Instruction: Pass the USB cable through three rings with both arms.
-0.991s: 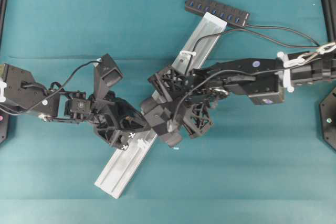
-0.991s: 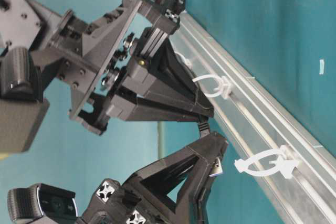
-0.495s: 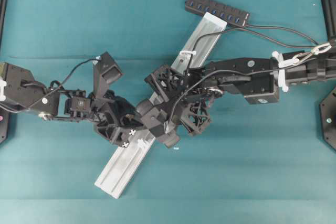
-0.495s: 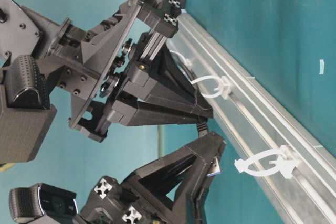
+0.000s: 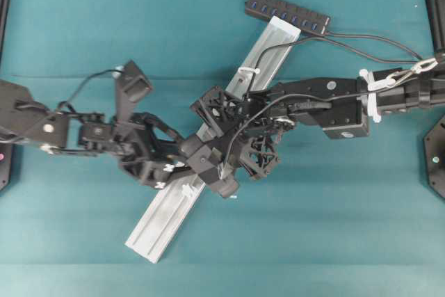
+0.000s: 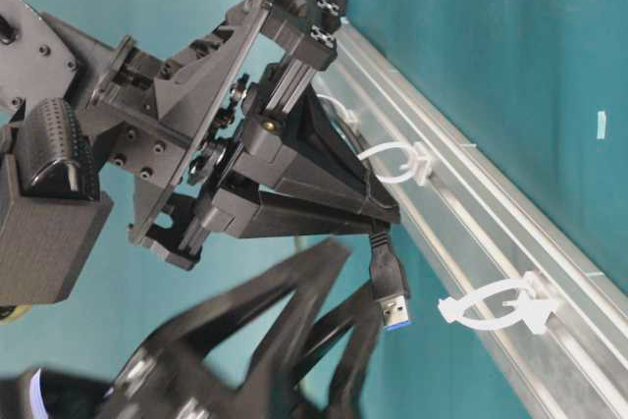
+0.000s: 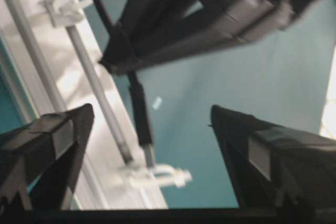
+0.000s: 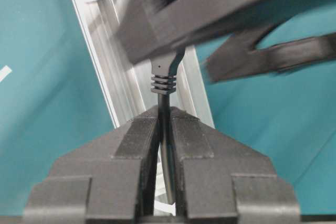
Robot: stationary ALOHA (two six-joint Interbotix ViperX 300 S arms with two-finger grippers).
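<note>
Three translucent white rings (image 6: 397,162) on ribbed rail (image 6: 510,233)

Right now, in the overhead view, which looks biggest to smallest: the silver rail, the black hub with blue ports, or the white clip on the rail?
1. Silver rail, by far the longest.
2. Black hub.
3. White clip, tiny.

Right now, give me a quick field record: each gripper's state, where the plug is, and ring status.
left gripper: open, holding nothing
right gripper: shut on the USB cable, just behind the plug
USB plug: hanging free below the right gripper, blue-tipped end pointing down beside the rail
middle ring: level with the right gripper's tips; whether the cable runs through it cannot be told
last ring: nothing through it
</note>
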